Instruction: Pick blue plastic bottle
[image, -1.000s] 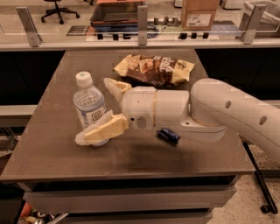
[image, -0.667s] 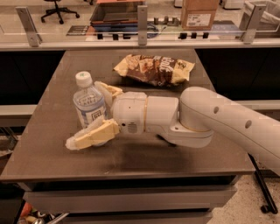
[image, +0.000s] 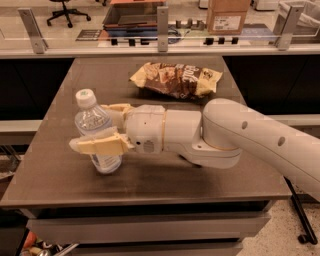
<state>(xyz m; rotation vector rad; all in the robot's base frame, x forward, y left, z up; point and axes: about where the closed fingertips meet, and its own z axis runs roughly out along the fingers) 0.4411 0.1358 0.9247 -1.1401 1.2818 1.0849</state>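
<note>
The blue plastic bottle (image: 94, 121) is clear and bluish with a white cap and stands on the left part of the dark table (image: 60, 170), leaning slightly. My gripper (image: 91, 127) reaches in from the right and straddles the bottle's middle. One cream finger (image: 100, 145) lies across its front and the other finger (image: 118, 107) shows behind it, both against the bottle's sides. The bottle's base rests on the table.
A brown and yellow snack bag (image: 175, 79) lies at the table's back centre. My white arm (image: 240, 137) spans the right half of the table. A counter with a glass rail (image: 161, 25) and a cardboard box (image: 227, 15) stands behind. The table's front edge is close below the bottle.
My gripper moved left, brought its fingers to either side of the bottle and closed in on it. The small dark-blue wrapper seen by the arm earlier is now hidden.
</note>
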